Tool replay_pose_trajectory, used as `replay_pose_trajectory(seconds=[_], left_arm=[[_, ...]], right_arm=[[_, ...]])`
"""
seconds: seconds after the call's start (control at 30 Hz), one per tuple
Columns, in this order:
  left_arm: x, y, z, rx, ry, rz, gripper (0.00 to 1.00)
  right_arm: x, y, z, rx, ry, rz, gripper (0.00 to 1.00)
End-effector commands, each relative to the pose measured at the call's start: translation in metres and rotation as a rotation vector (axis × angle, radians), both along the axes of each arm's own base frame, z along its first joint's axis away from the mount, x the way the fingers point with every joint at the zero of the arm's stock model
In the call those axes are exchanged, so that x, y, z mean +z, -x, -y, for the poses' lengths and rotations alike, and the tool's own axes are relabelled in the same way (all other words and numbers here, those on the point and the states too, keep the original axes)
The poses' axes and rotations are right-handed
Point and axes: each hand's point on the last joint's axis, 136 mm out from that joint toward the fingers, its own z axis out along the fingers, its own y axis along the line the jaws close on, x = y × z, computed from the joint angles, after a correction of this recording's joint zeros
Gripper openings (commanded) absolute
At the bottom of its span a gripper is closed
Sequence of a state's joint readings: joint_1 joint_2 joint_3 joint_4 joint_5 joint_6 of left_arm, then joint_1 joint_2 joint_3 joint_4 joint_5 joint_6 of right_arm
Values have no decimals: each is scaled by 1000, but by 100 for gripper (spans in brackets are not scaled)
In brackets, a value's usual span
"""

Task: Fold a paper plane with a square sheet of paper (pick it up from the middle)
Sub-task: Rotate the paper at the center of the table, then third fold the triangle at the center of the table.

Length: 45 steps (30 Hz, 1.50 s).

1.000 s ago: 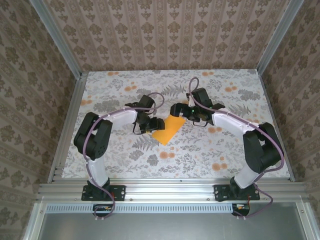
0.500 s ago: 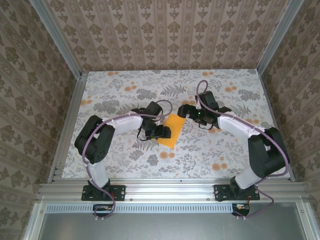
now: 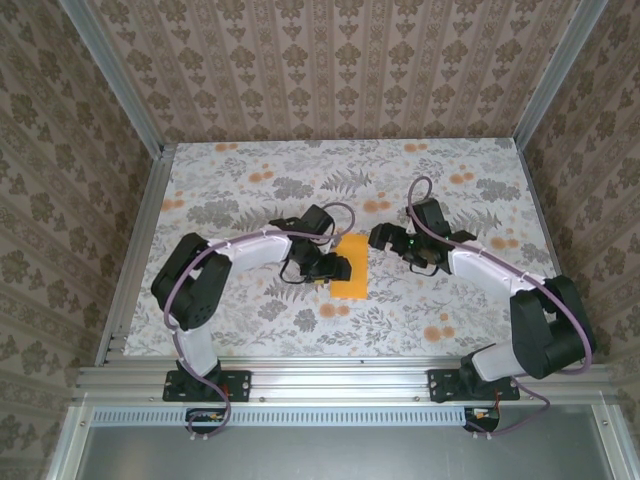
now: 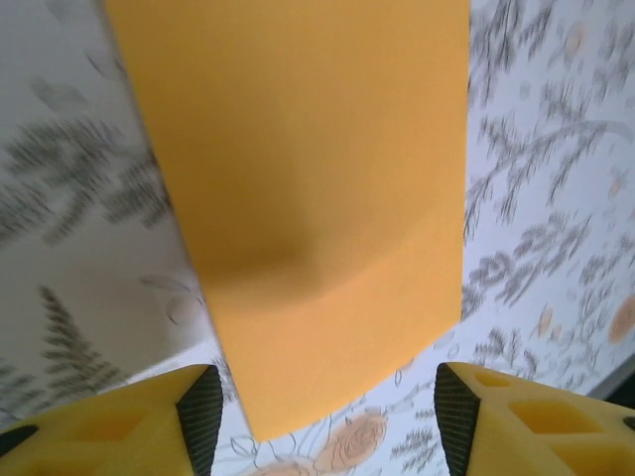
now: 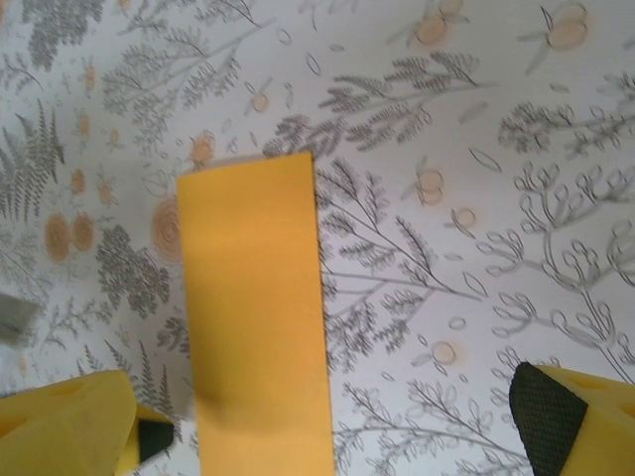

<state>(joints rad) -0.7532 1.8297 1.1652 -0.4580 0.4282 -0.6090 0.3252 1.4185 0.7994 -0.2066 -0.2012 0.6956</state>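
The square sheet of paper (image 3: 351,270) lies flat on the flowered tablecloth as a folded orange-yellow rectangle, its long side running front to back. My left gripper (image 3: 331,268) sits at its left edge. In the left wrist view the paper (image 4: 308,188) reaches down to a corner between the yellow fingers (image 4: 198,421) of the left gripper (image 4: 325,421), whose jaws stand apart without touching it. My right gripper (image 3: 386,238) hovers just past the paper's far right corner. In the right wrist view the paper (image 5: 256,317) runs up from beside the left finger, and the right gripper (image 5: 347,428) is wide open.
The tablecloth (image 3: 440,300) covers the whole table, with orange flower prints scattered on it. Aluminium rails (image 3: 135,250) border the left, right and near edges. Wallpapered walls (image 3: 330,70) close in the back and sides.
The paper has turned from a diagonal lie to nearly straight front-to-back and shifted a little nearer and right. Both grippers moved right and nearer with it.
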Motion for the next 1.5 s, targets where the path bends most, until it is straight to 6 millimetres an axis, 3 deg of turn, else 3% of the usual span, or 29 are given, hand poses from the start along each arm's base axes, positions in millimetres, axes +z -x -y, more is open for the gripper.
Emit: replay_pose_trajectory(seconds=[0.0, 0.23, 0.47, 0.67, 0.9, 1.07, 1.47], left_arm=[[24, -35, 6, 60, 38, 100, 53], [8, -66, 14, 99, 19, 111, 36], [-15, -70, 5, 116, -42, 75, 26], [-35, -67, -7, 154, -85, 22, 25], [-48, -61, -15, 185, -88, -48, 25], [-55, -59, -20, 200, -91, -81, 25], [-60, -57, -22, 204, -99, -93, 24]], right_arm=[[-8, 14, -4, -3, -33, -40, 100], [-27, 30, -28, -5, -125, -120, 99], [-43, 41, -52, 5, -167, -202, 88], [-52, 47, -69, 30, -190, -255, 79], [-60, 62, -80, 43, -202, -332, 77], [-57, 72, -92, 59, -253, -371, 75], [-56, 86, -99, 47, -323, -423, 65]])
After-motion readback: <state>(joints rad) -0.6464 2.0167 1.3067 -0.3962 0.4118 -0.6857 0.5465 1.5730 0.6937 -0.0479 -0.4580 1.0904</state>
